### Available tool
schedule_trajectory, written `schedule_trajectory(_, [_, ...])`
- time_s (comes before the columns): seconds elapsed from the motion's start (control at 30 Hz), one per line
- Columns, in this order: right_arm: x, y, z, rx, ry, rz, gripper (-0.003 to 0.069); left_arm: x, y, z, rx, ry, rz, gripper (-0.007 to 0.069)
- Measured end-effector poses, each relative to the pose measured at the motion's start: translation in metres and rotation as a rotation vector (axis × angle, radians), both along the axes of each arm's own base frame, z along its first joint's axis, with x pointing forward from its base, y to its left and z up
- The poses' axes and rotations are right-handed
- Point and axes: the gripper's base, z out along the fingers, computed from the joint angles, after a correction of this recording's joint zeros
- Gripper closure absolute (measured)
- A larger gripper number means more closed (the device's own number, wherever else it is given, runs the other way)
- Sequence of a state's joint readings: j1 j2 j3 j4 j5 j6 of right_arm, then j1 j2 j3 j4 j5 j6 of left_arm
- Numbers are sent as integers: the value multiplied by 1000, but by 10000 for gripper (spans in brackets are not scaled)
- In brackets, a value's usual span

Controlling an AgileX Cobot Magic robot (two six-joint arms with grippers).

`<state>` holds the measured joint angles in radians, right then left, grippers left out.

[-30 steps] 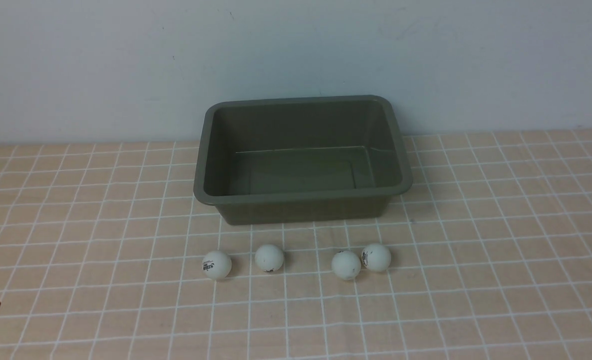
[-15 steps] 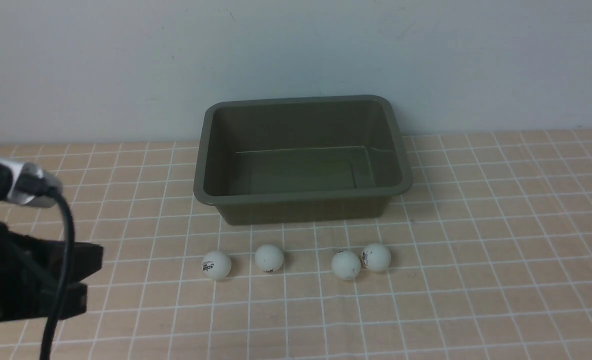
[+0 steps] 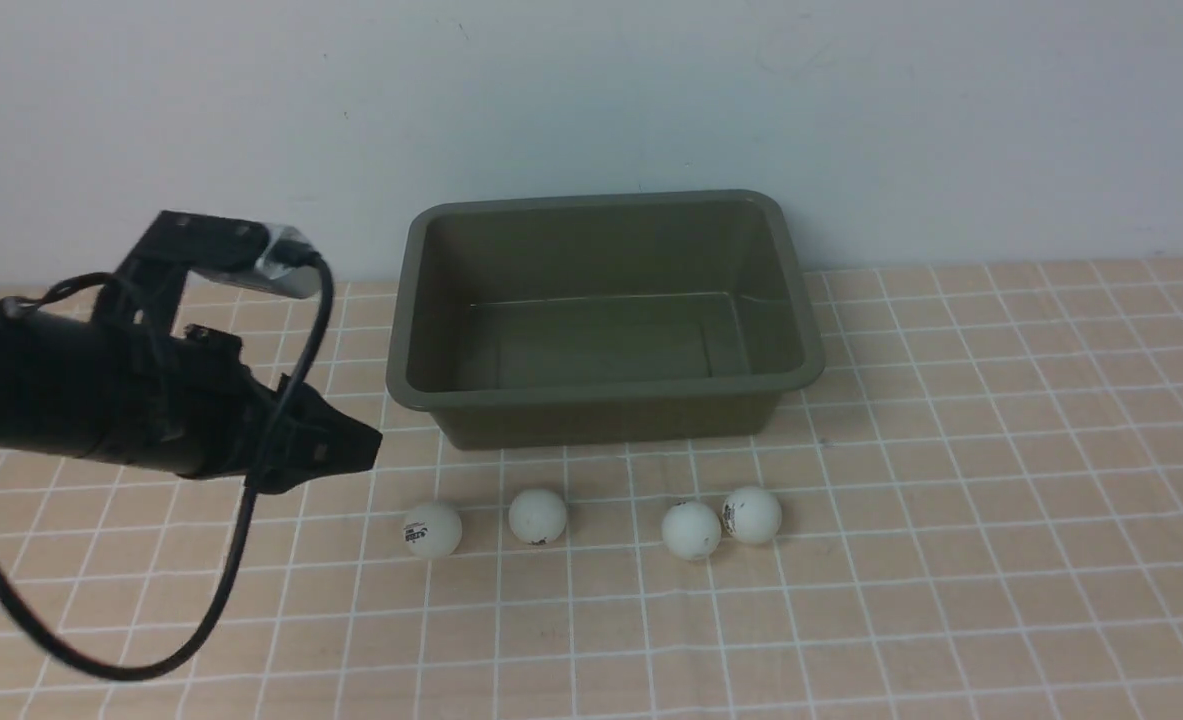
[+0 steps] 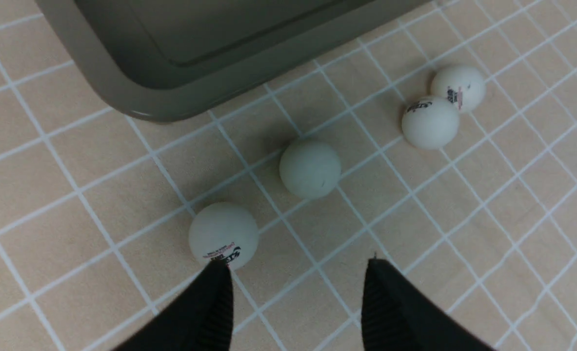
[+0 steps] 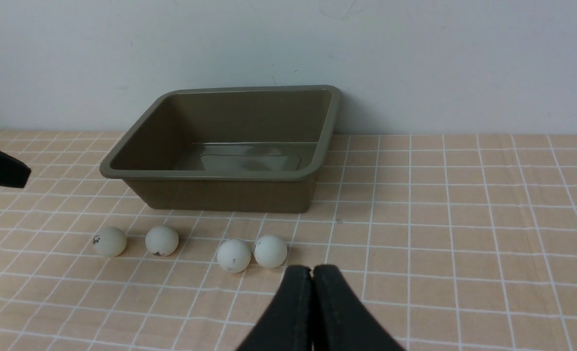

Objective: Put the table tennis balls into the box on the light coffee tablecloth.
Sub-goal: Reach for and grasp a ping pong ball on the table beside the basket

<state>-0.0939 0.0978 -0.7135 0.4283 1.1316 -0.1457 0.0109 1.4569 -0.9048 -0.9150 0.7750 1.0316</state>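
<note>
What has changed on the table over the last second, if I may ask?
The left pincer swung in from the lower left edge of the front view, sinking and reaching toward the table tennis balls; it now stands open, holding nothing. The four balls and the box have not moved.

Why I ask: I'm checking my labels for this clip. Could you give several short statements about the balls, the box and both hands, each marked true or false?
1. The box is empty. True.
2. Four table tennis balls lie on the light coffee tablecloth, outside the box. True.
3. The left hand grips a ball. False: it is open and empty, near the balls.
4. The right hand is open. False: it is shut and holds nothing.
5. The two balls furthest to the robot's right lie far apart. False: they sit right against each other.
</note>
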Motion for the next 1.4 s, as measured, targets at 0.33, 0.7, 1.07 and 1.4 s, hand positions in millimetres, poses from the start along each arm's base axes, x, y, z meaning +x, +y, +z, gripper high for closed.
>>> schedule_trajectory(0.33, [0, 0, 0, -2, 0, -2, 677, 42, -26, -20, 259, 172, 3, 358])
schedule_trajectory(0.7, [0, -3, -1, -31, 6, -25, 677, 56, -59, -40, 340, 213, -88, 293])
schedule_trajectory(1.07, [0, -5, -3, -60, 20, -45, 677, 64, -65, -64, 355, 231, -90, 251])
schedule_trajectory(1.4, [1, -6, -3, -70, 22, -53, 677, 72, -67, -95, 372, 275, -88, 263])
